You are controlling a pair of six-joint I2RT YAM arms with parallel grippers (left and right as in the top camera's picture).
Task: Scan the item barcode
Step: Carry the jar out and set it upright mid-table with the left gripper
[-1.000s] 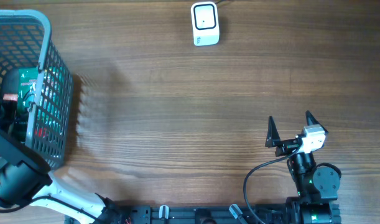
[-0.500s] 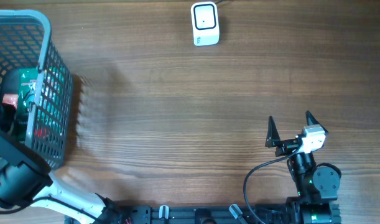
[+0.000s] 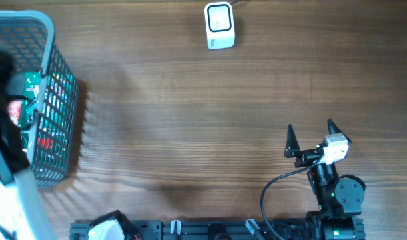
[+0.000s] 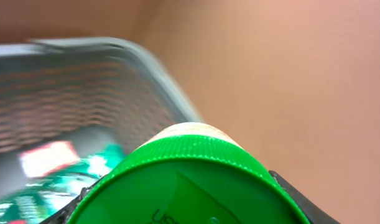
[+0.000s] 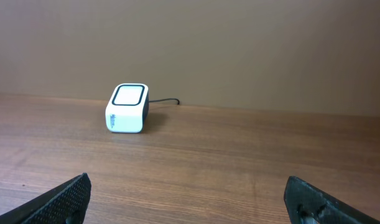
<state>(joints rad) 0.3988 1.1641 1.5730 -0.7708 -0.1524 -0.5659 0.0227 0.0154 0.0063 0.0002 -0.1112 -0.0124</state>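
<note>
In the left wrist view a round green screw lid (image 4: 190,177) of a pale-bodied item fills the bottom of the picture. My left gripper (image 4: 185,214) is shut on it, with a dark finger showing at each side of the lid. The item hangs above the grey mesh basket (image 4: 121,46). No barcode shows. In the overhead view my left arm (image 3: 6,167) is a blur over the basket's (image 3: 51,40) left part, and the item is out of the picture. The white scanner (image 3: 220,25) sits at the table's far edge. My right gripper (image 3: 310,127) stands open and empty near the front right.
Green, white and red packets (image 3: 35,100) lie inside the basket. The right wrist view has the scanner (image 5: 127,107) ahead and left, its cable trailing behind it, with bare wooden table (image 5: 239,162) between it and the open fingers.
My left gripper has closed on the green-lidded item. The left arm has swung up over the basket and blurs in the overhead view. The right arm has not moved.
</note>
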